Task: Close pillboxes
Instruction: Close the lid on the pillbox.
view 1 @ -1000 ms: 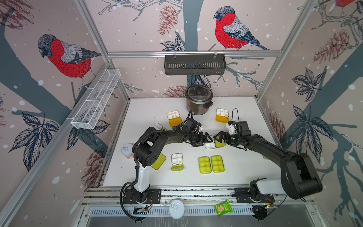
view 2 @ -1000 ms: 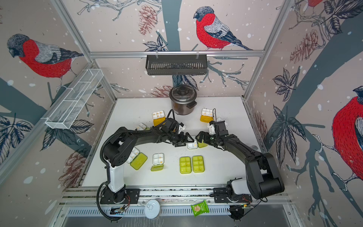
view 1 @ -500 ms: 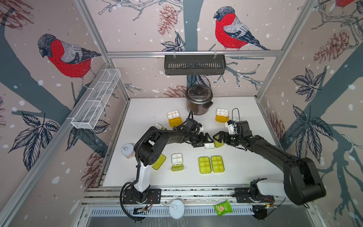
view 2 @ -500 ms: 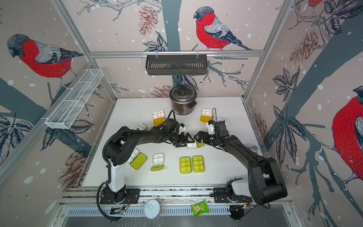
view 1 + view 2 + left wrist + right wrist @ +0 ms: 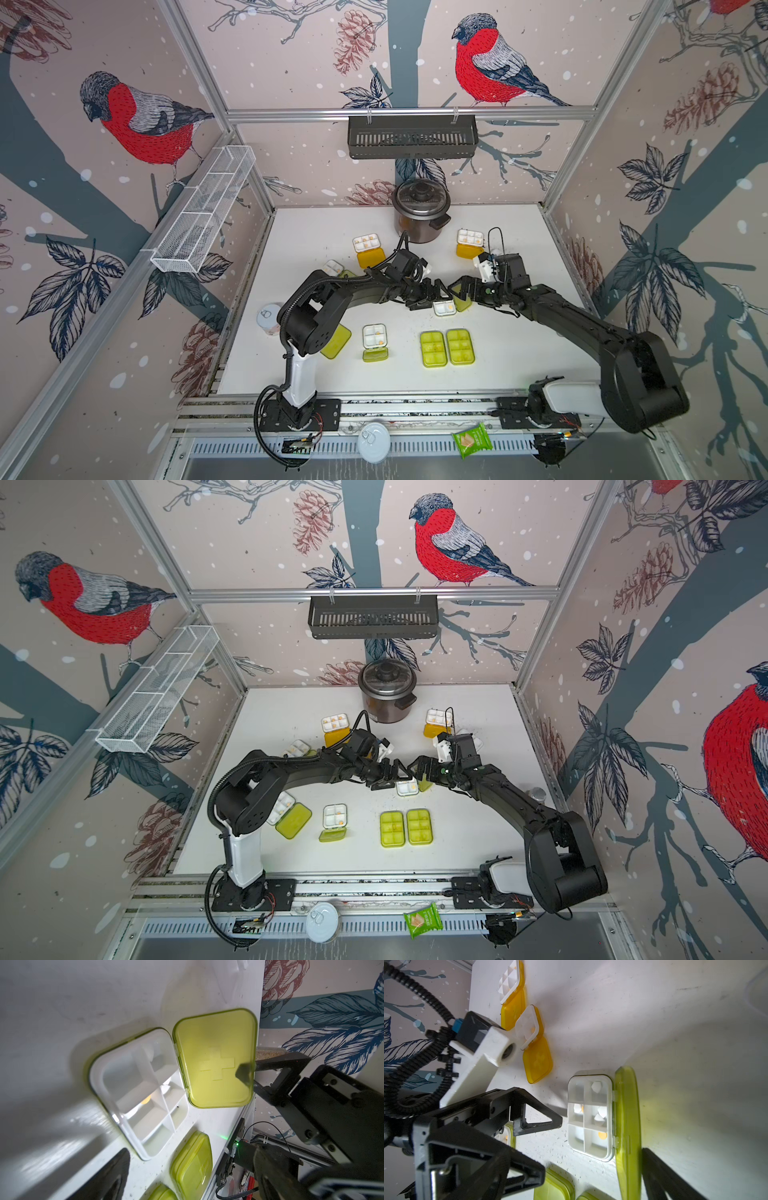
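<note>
Translucent lime-green plastic forms the hinged lid [image 5: 214, 1057] of the central pillbox [image 5: 444, 308]. This pillbox lies mid-table between the two grippers, in front of the dark metal cooking pot [image 5: 422, 212]. Its white tray [image 5: 137, 1093] is a rounded rectangle divided by thin walls into six compartments, several of which hold small white and orange pills. The lid stands roughly upright on its hinge and carries an embossed cross at its centre.

Left gripper [image 5: 432, 296]: jaws spread wide, holding nothing. In the right wrist view one black triangular finger [image 5: 537, 1120] points at the tray's unhinged long edge, with its tip just beside it; contact cannot be told.

Right gripper [image 5: 458, 286]: jaws apart, clamping nothing. One finger [image 5: 278, 1061] reaches the lid's far face, and its tip shows as a dark patch through the plastic.

Nearer the arm bases, a closed lime pillbox [image 5: 433, 348] and a second closed pillbox [image 5: 460, 346] lie side by side, almost touching, their smooth lids flat. Just beside them an open lime-lidded pillbox [image 5: 375, 336] lies with its lid tilted up on its hinge.

Near the pot, an orange-lidded pillbox [image 5: 365, 243] and another orange-lidded pillbox [image 5: 470, 237] both lie open.

The white table [image 5: 519, 332] is matte and flecked with fine dark specks.
</note>
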Action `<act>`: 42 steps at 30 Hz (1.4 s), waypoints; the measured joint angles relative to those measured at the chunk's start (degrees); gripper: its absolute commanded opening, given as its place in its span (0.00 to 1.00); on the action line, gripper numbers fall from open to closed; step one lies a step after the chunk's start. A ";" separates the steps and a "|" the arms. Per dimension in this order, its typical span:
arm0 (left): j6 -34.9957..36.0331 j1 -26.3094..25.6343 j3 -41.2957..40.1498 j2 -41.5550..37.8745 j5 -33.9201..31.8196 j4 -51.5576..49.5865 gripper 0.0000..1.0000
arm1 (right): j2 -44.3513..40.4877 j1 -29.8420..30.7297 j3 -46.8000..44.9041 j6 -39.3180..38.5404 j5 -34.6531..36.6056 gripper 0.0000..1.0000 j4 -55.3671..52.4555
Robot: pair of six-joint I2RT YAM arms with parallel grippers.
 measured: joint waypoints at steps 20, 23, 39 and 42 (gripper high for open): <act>-1.03 8.61 -3.19 -11.08 -2.89 2.86 0.92 | 5.20 7.04 4.28 -1.46 5.07 0.98 -1.60; -0.94 8.98 -3.02 -11.08 -2.49 2.95 0.92 | 6.08 8.28 4.28 -0.46 5.27 0.98 -1.16; -0.50 10.38 -2.84 -11.06 -2.47 2.86 0.92 | 8.92 11.43 5.27 -0.07 7.85 0.98 0.00; -0.48 10.54 -2.75 -10.95 -2.43 2.80 0.92 | 9.97 11.56 6.69 -0.09 11.37 0.97 -0.87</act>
